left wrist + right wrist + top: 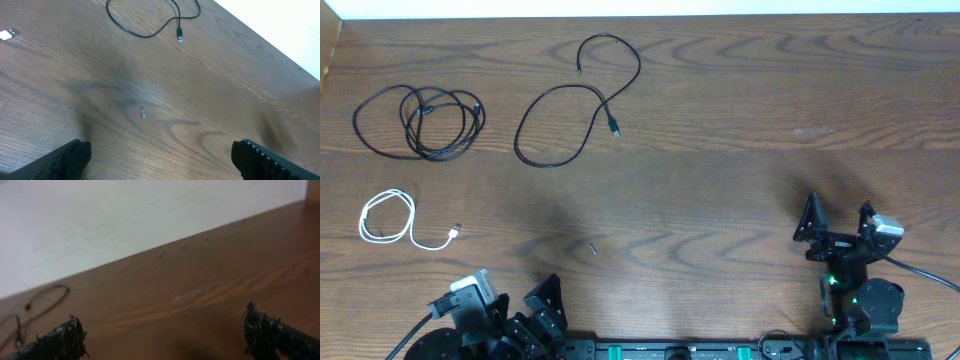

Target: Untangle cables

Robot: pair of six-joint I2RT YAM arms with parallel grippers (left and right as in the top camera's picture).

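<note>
Robot lab — wooden table, white wall.

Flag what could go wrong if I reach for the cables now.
The coiled black cable has overlapping loops, so pulling one strand could tighten it or drag the whole bundle. A small loose piece lies just ahead of the open left gripper, and a low reach might sweep it along.

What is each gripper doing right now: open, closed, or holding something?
Left gripper: open, holding nothing.
Right gripper: open, holding nothing.
</note>
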